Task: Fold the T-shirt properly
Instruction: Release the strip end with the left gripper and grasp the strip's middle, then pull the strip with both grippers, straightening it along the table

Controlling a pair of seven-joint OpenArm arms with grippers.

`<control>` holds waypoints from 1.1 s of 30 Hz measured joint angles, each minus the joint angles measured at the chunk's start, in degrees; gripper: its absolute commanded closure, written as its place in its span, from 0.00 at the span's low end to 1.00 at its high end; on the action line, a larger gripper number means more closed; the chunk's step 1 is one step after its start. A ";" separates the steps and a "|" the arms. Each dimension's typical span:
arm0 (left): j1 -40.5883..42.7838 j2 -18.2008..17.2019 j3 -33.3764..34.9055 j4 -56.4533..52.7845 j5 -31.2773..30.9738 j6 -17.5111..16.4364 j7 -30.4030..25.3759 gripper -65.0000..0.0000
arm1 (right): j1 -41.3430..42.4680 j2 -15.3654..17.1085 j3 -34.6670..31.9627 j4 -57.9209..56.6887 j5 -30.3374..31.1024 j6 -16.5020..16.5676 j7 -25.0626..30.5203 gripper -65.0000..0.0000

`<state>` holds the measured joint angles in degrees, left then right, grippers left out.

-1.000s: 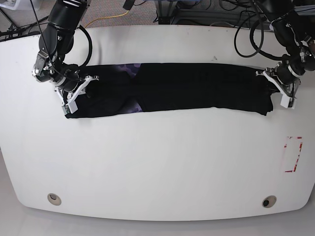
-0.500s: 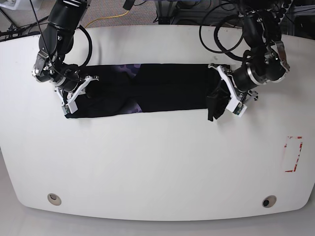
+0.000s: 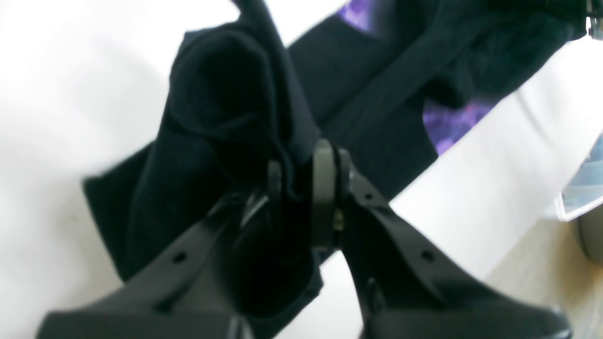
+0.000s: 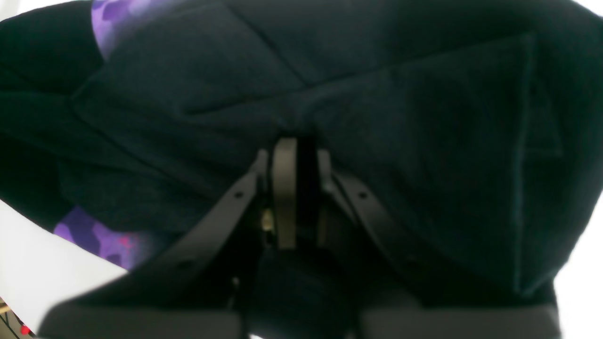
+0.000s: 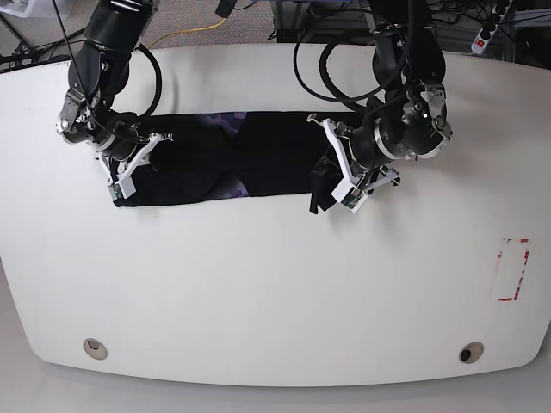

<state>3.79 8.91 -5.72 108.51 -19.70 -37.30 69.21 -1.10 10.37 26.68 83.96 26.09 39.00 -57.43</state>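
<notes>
1. Since the earlier base frames, the left gripper (image 5: 337, 176) has carried its end of the T-shirt (image 5: 258, 159) from the right part of the white table (image 5: 275, 284) inward to about mid-strip, so the band of cloth now reads much shorter; the right gripper (image 5: 129, 168) has stayed at the opposite end.
2. Left claw: closed on a bunched edge of black fabric, seen pinched between the pads in the left wrist view (image 3: 301, 188), with the purple print (image 3: 452, 125) beyond.
3. Right claw: closed on the cloth at its end (image 4: 294, 188), apparently anchoring it.
4. Location: the shirt lies as a long folded strip across the upper part of the table, its lifted end hanging from the left gripper.
5. Technique, as a judgement: lay the held end down about mid-strip, keep the grip low so layers do not drag, align edges, then release.
</notes>
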 measured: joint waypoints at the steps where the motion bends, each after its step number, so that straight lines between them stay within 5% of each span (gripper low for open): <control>1: -0.31 0.00 0.00 -0.46 0.02 0.00 -0.24 1.00 | 0.00 -0.15 0.00 0.00 -0.04 0.00 -0.02 0.91; 7: -1.36 -0.07 -0.17 -3.28 0.44 0.02 0.02 1.00 | 0.02 -0.79 0.00 0.00 0.00 0.00 0.22 0.91; 12: -3.15 -0.15 0.81 -4.98 0.52 0.07 -0.07 0.79 | 0.00 -0.85 0.00 0.02 -0.02 0.00 0.20 0.91; 17: -2.86 -0.26 6.10 -5.60 0.48 0.20 -0.02 0.65 | 0.00 -0.85 0.00 0.04 0.00 0.00 0.20 0.91; 23: -3.61 -0.04 15.58 -3.02 0.20 0.15 0.04 0.65 | 0.00 -0.90 -0.02 0.59 -0.11 0.00 0.02 0.91; 30: -3.91 -0.35 10.14 0.42 0.20 0.17 -0.20 0.65 | -0.09 -1.03 -0.22 5.84 -0.55 0.00 -1.46 0.90; 33: -3.69 -3.13 5.14 0.20 -0.35 0.15 -0.24 0.65 | 0.15 -0.94 -0.02 8.70 -0.63 -0.09 -3.78 0.87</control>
<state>0.10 5.78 -0.58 108.71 -20.05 -37.15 68.97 -0.95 9.43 26.65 92.66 25.45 38.92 -61.21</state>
